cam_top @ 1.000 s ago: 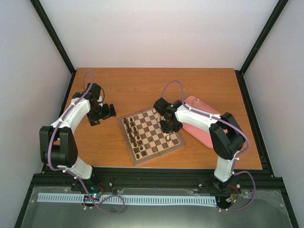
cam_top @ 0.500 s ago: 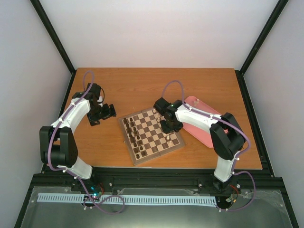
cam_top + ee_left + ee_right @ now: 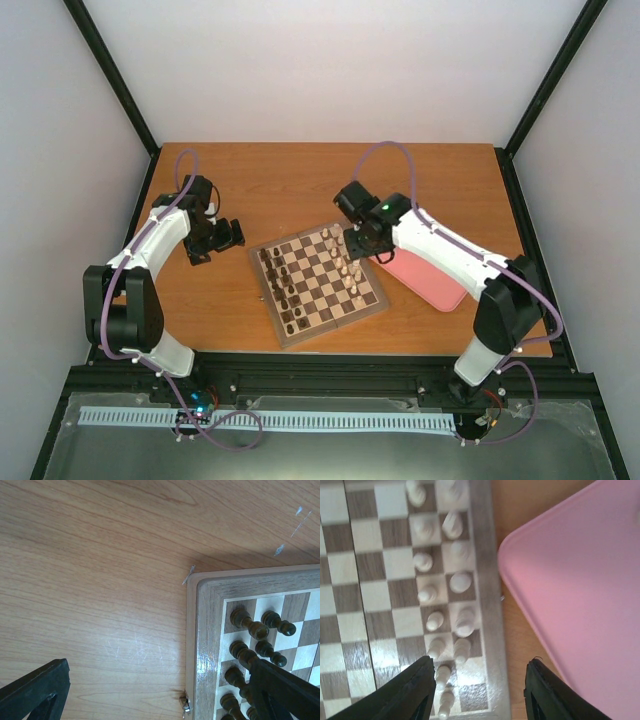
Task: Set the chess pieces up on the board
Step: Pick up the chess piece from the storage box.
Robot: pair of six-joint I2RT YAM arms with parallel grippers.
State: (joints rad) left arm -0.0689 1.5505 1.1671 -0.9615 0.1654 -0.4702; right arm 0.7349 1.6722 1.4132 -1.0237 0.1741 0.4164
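From where I stand, the left arm curls in from the left edge of the wooden table (image 3: 300, 180). The left gripper (image 3: 224, 237) hangs above bare wood just off the far left corner of the board (image 3: 336, 325). Its wrist view shows the two black fingers (image 3: 32, 692) spread wide, with nothing between them but tabletop and that corner of the board (image 3: 205, 645).

The board lies near the middle of the table, turned at an angle. Along its left side the dark brown pieces (image 3: 282, 288) stand in two files; the left wrist camera catches a few of them (image 3: 255, 630) upright on their squares, close to the border. The middle squares show only checks.

Along the right side the chess pieces (image 3: 350, 268), pale cream, stand in two files next to the border. The right wrist view looks down on them (image 3: 427, 594), one to a square as far as I can tell; it is too soft for a sure count.

The right gripper (image 3: 358, 243) hovers over that right edge, towards the far end of the pale files. Its fingers (image 3: 415, 692) are parted and carry nothing, and the gap straddles the board's border (image 3: 487, 630).

Just right of the board lies the pink tray (image 3: 432, 282), partly under the right arm. Its rounded corner (image 3: 580, 605) sits close to the border, with a strip of table between them.
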